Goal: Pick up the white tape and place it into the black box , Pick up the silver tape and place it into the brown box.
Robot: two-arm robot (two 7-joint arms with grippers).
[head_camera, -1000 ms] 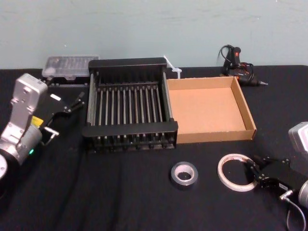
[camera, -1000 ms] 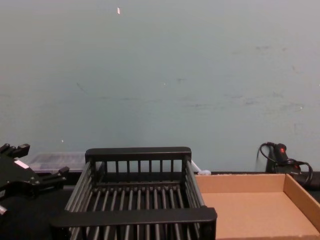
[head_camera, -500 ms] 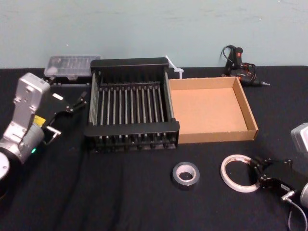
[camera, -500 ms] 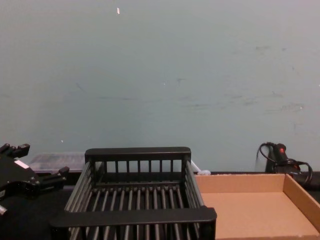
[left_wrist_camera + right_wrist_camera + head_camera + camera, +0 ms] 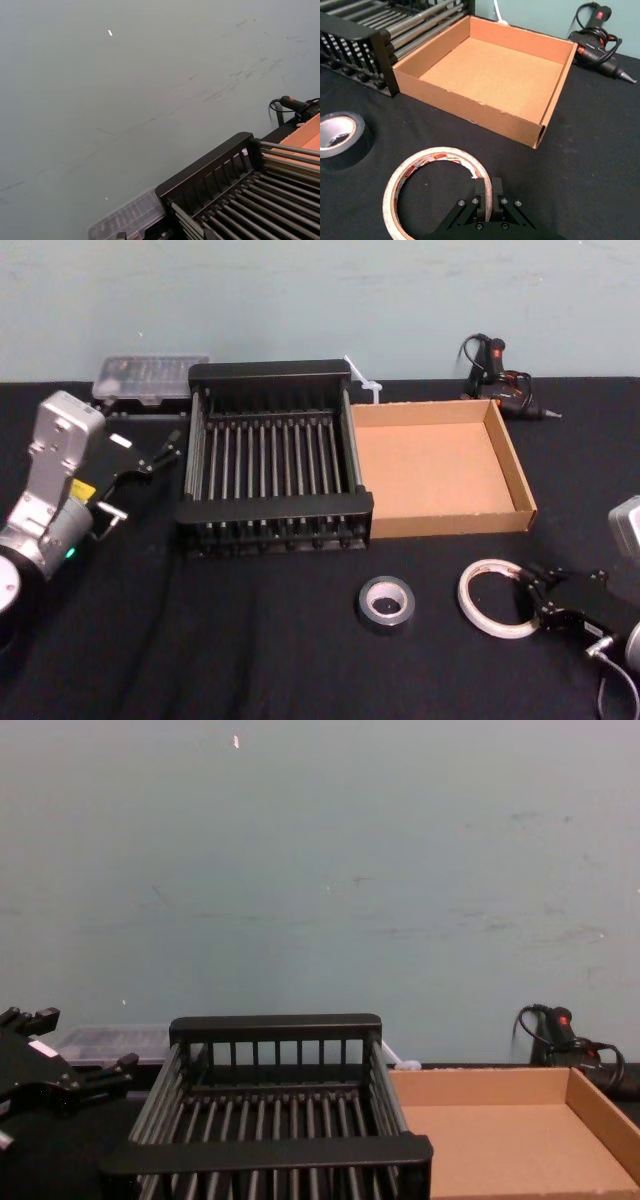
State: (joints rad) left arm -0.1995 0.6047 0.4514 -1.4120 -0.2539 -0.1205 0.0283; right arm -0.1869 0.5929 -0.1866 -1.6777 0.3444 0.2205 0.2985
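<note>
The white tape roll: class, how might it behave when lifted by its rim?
The white tape looks thin-walled with a wide hollow centre, so probably light and slightly flexible. Pinched on one side by the right tool, it may dangle or swing.

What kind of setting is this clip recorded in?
Probably a lab or workshop bench, not a home. A table draped in black cloth stands against a bare, scuffed teal wall, and a glue gun and a clear plastic parts case lie along the back edge.
</note>
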